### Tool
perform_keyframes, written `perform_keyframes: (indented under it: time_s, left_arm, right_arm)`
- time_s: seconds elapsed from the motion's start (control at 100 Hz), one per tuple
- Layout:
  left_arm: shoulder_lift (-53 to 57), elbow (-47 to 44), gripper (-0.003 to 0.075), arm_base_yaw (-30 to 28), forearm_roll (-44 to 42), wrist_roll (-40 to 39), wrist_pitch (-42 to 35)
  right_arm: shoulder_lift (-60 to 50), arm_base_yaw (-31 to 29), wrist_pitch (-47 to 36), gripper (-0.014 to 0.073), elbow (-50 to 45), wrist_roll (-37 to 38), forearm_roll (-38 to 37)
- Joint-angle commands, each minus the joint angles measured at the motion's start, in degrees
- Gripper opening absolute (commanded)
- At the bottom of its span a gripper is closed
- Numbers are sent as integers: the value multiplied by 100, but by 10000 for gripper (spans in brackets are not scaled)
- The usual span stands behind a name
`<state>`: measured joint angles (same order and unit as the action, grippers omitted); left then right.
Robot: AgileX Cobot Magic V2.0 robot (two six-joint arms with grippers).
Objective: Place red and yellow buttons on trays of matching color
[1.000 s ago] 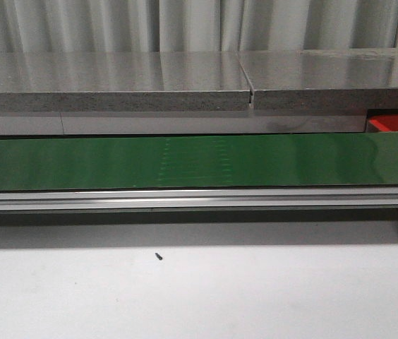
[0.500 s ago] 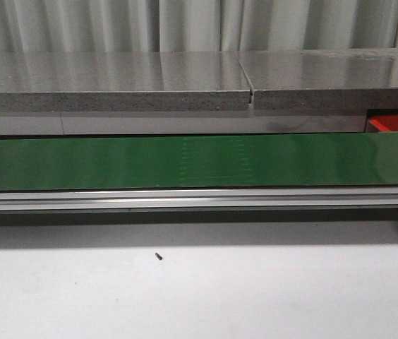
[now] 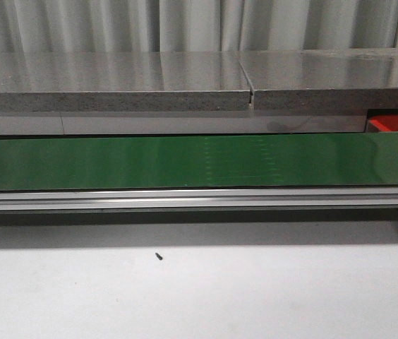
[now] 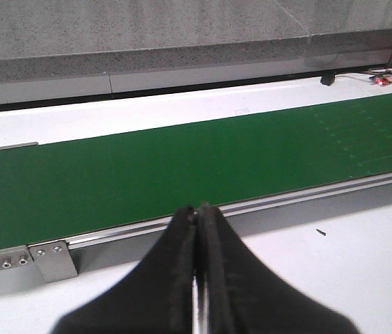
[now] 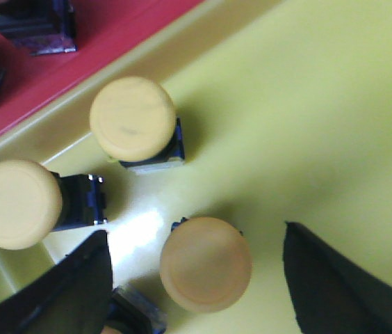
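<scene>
While right hand (image 5: 196, 278) gapes, yellow button (image 5: 205, 263) sits between fingers, inside yellow tray (image 5: 335, 125).

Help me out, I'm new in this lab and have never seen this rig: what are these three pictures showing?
A two-armed robot sorts buttons by colour. The front view looks forward over the table at a long green belt, bare here, with a corner of the red tray at the right. The left wrist view shows the left gripper shut, empty, near the belt. The right wrist view looks down into a yellow tray beside the red one; the right gripper is open around a yellow button, with two more nearby.
</scene>
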<state>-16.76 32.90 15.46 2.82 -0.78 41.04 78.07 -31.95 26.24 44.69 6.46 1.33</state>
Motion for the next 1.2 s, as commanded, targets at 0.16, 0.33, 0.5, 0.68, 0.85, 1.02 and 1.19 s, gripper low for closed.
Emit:
perform_keyframes:
  time_s: [0.16, 0.33, 0.5, 0.68, 0.85, 1.02, 1.19]
  left_arm:
    - [-47, 140, -19, 37, 63, -59, -404]
    - [-47, 140, -19, 37, 63, -59, -404]
    - [-47, 140, -19, 37, 63, -59, -404]
    - [-47, 140, -19, 37, 63, -59, -404]
    - [-47, 140, -19, 37, 63, -59, -404]
    - [-47, 140, -19, 37, 63, -59, -404]
    - [-47, 140, -19, 37, 63, -59, -404]
  right_arm:
    - [-1152, 553, 118, 375, 168, -6, -257]
    - [-1582, 1297, 196, 30, 194, -6, -399]
    - [-1819, 2166, 130, -110, 194, -6, -389]
    - [-2014, 2926, -130, -110, 189, -12, -418]
    - [-2239, 3219, -441, -110, 113, -12, -436]
    - [-2628, 3221, -589, -110, -128, -12, -561]
    - [-3165, 3221, -984, -111, -588, -12, -798]
